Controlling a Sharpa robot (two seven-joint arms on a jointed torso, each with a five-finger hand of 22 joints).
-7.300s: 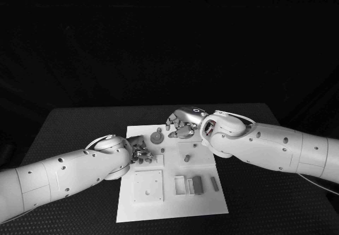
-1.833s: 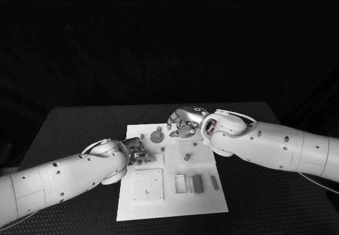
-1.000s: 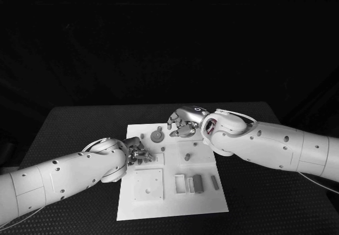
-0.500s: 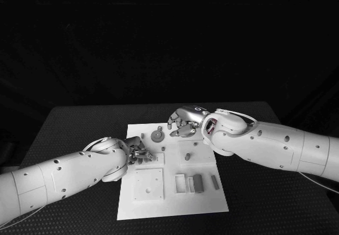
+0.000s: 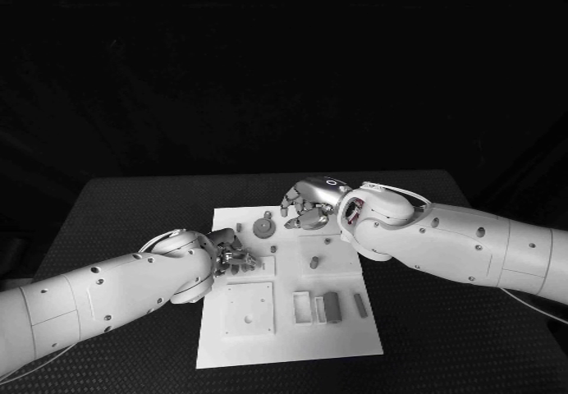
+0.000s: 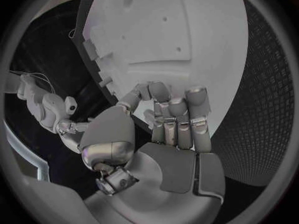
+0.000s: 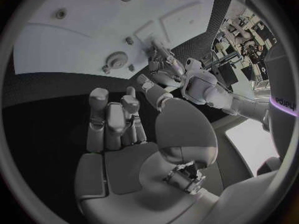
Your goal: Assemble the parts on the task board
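The white task board [image 5: 290,345] lies in the middle of the black table. A grey gear [image 5: 263,228] stands at its far end, with small pegs [image 5: 313,263] near it. My right hand [image 5: 308,205] hovers just beside the gear [image 7: 115,60], fingers [image 7: 109,117] curled in with nothing in them. At the board's left edge, my left hand [image 5: 231,258] sits by a raised white square [image 5: 257,268]. Its fingers [image 6: 177,119] curl toward the thumb over the board [image 6: 187,30]; I see nothing between them, and the fingertips are hidden.
A white square plate [image 5: 249,310] with holes, white slotted frames [image 5: 302,309] and two grey blocks [image 5: 332,308] lie on the near half of the board. Black table surface [image 5: 130,205] surrounds the board on all sides. Both forearms reach across the board's sides.
Almost nothing. My left hand has drawn back a little toward the board's left edge since the earliest frame. The right hand stays beside the gear.
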